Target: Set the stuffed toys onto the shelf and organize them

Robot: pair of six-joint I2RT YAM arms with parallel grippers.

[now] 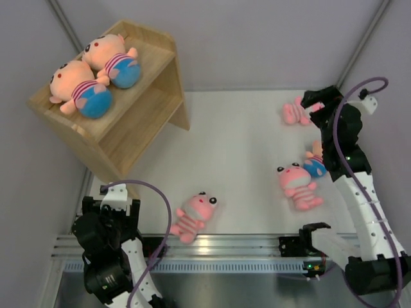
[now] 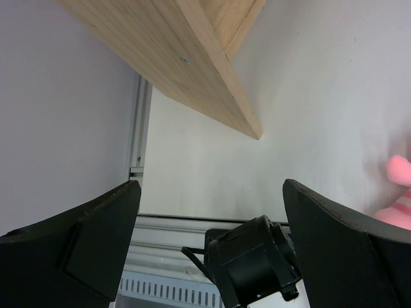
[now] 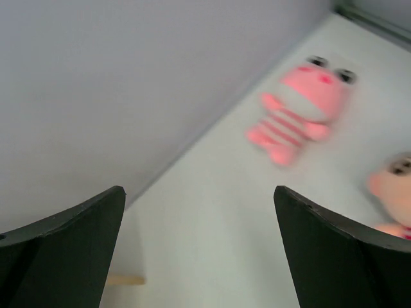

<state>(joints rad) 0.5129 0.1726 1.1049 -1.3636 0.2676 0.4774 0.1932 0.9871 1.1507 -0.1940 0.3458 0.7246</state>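
Note:
The wooden shelf [image 1: 138,115] stands at the back left, with two boy dolls [image 1: 83,86] lying on its top tier. Three pink striped animals lie on the table: one near the front [image 1: 196,215], one at the right [image 1: 297,185], one at the back right [image 1: 294,112]. A third boy doll [image 1: 314,165] lies partly hidden behind the right arm. My right gripper [image 1: 316,99] is open and empty above the back-right animal; its view shows a pink animal [image 3: 302,109] and a boy doll's face [image 3: 392,189]. My left gripper [image 1: 119,197] is open and empty, folded near its base below the shelf.
The shelf's side panel [image 2: 192,58] hangs close over the left gripper [image 2: 212,218], with a pink toy [image 2: 398,199] at that view's right edge. An aluminium rail [image 1: 244,244] runs along the table's near edge. Grey walls enclose the table.

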